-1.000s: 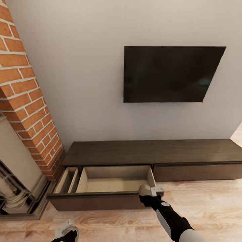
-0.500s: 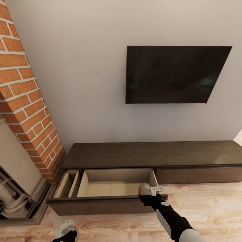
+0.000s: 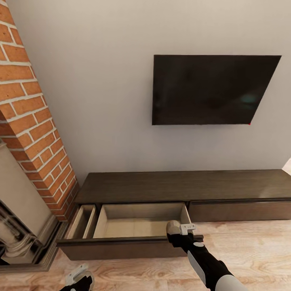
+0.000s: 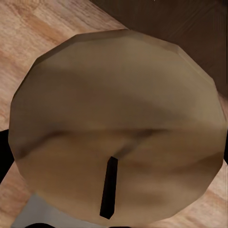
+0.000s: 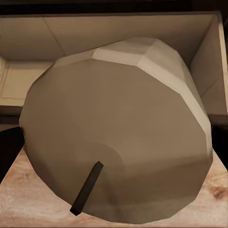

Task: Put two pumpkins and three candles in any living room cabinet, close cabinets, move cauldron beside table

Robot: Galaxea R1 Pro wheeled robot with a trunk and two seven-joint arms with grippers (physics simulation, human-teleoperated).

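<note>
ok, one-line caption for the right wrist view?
Right gripper holds a beige candle above the cabinet's open drawer.

1. The cabinet (image 3: pixel 178 185) is dark brown wood; its open drawer (image 3: pixel 139 220) is pale beige inside.
2. Each candle (image 4: pixel 116 126) is beige-tan with a black wick (image 4: pixel 109 187).
3. At nine o'clock, the brick (image 3: pixel 28 117) is orange-red with pale mortar.
4. The floor (image 3: pixel 250 250) is light wood-grain plank.
5. The screen (image 3: pixel 212 89) is black on a grey-white wall.

The head camera has moved slightly closer to the cabinet; the left gripper shifted slightly too.
</note>
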